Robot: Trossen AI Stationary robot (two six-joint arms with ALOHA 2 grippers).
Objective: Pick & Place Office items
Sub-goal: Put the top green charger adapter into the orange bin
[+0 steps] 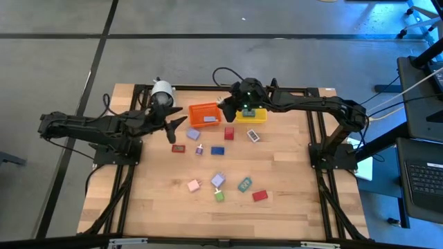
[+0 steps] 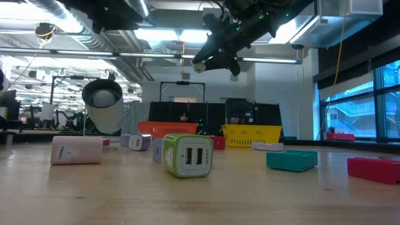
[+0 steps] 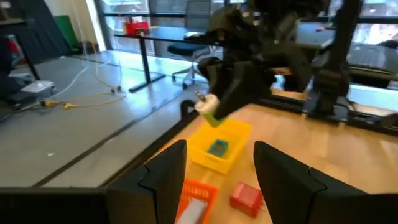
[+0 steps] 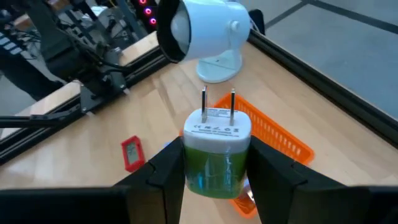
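Note:
My right gripper [image 1: 225, 109] hangs high above the gap between the orange mesh bin [image 1: 205, 115] and the yellow mesh bin [image 1: 250, 114]. It is shut on a green and white plug block [image 4: 217, 149]. My left gripper [image 1: 176, 128] is open and empty, just left of the orange bin; its fingers [image 3: 165, 180] stand apart. Other small blocks lie flat on the table: red [image 1: 229, 133], white [image 1: 254, 135], blue [image 1: 217, 150], pink [image 1: 194, 185], teal [image 1: 244, 185], green [image 1: 219, 196]. A teal item [image 3: 217, 147] lies in the yellow bin. My right gripper pinches the plug block's green body [image 4: 214, 171] between its two fingers, one on each side. The white end with two metal prongs [image 4: 217, 121] sticks out past the fingertips. The fingers slant down toward the table's left. The block is lifted clear [image 2: 200, 65], high above the bins.
A white cylindrical camera-like object [image 1: 163, 92] stands at the far edge, left of the orange bin. A pale item lies in the orange bin [image 3: 196, 208]. The arm bases stand at the table's left and right edges. Bare wood lies along the near edge.

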